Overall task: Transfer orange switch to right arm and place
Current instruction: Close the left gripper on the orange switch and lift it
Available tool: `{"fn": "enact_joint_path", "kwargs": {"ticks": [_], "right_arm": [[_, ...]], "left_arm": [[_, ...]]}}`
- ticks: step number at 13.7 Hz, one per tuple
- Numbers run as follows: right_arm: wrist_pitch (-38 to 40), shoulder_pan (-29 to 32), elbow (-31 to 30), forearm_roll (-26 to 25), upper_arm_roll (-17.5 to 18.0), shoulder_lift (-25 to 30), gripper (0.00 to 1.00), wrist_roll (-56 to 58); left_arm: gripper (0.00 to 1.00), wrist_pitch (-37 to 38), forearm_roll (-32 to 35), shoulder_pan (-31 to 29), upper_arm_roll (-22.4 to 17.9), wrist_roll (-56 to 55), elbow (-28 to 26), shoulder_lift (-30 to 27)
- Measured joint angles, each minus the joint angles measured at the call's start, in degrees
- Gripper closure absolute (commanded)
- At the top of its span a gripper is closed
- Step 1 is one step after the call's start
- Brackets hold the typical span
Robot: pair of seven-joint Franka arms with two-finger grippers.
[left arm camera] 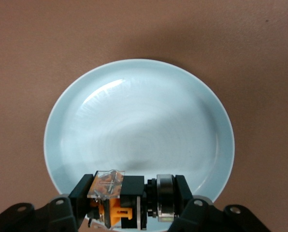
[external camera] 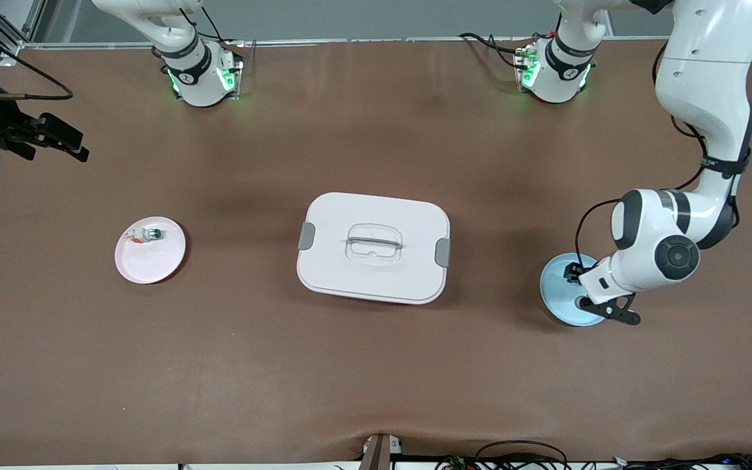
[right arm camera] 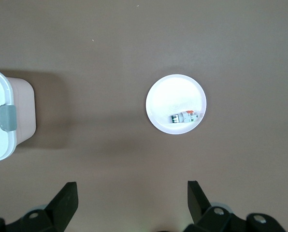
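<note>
The orange switch, black-bodied with orange parts and a clear cover, sits between the fingers of my left gripper. The gripper is shut on it, low over the light blue plate. In the front view the plate lies toward the left arm's end of the table, and the left gripper is mostly hidden under its own wrist. The switch is hidden there. My right gripper is open and empty, held high over the right arm's end of the table; its wrist view shows the fingers wide apart.
A pink plate holds a small white part with a green cap; both also show in the right wrist view. A white lidded box stands mid-table.
</note>
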State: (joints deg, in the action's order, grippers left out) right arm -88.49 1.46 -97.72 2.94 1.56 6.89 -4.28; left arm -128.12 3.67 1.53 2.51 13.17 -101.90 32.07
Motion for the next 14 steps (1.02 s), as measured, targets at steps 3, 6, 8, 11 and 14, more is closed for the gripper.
{"fn": "enact_joint_path", "kwargs": {"ticks": [3,6,8,11,14], "right_arm": [[0.04,0.0,-0.02,0.0,0.0,0.0,0.0,0.0],[0.16,0.01,-0.02,0.0,0.0,0.0,0.0,0.0],[0.48,0.02,0.0,0.0,0.0,0.0,0.0,0.0],[0.79,0.65,0.01,0.0,-0.03,-0.2,0.0,-0.12],[1.28,0.9,-0.05,0.0,0.0,-1.88,0.0,-0.11]], "left_arm": [[0.76,3.03,-0.01,0.05,0.07,-2.77,0.3,-2.89],[0.76,6.58,-0.02,0.13,1.54,-9.94,1.77,-5.58],[0.76,9.43,-0.02,0.22,3.21,-16.23,3.62,-6.75],[0.77,12.76,-0.08,0.31,5.55,-23.46,7.03,-7.19],[0.77,13.5,-1.62,0.43,6.85,-30.21,9.91,-7.2]]}}
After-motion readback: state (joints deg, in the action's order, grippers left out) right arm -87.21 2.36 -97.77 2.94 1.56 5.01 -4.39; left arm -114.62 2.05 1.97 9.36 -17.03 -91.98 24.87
